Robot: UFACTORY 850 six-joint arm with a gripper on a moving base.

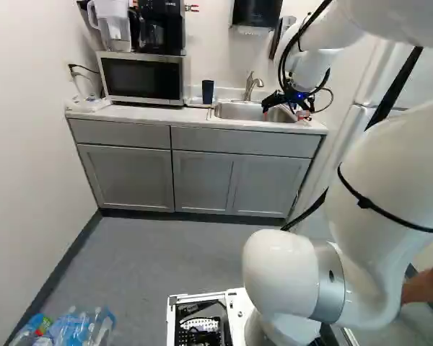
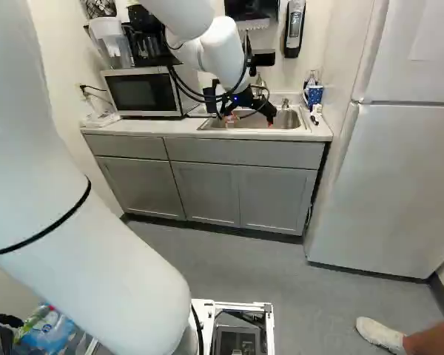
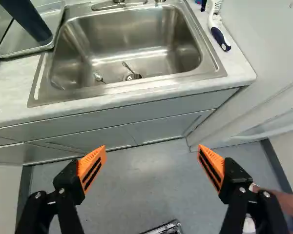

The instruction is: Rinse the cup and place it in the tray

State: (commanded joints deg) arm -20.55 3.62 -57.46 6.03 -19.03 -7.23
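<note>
The tall cup (image 3: 28,20) stands in the tray (image 3: 15,45) beside the sink (image 3: 129,39), probably light, stiff and slippery once wet, best gripped around its middle by the claw (image 3: 153,150), its fingers spread.

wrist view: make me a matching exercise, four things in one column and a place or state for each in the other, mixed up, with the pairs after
Things
1. cup
2. gripper
3. sink
4. brush

Places or states
A. steel, with a drain in its floor
B. on the counter, white with a dark blue handle end
C. standing in the tray
D. open, nothing between its fingers

Pairs: 1-C, 2-D, 3-A, 4-B
</note>
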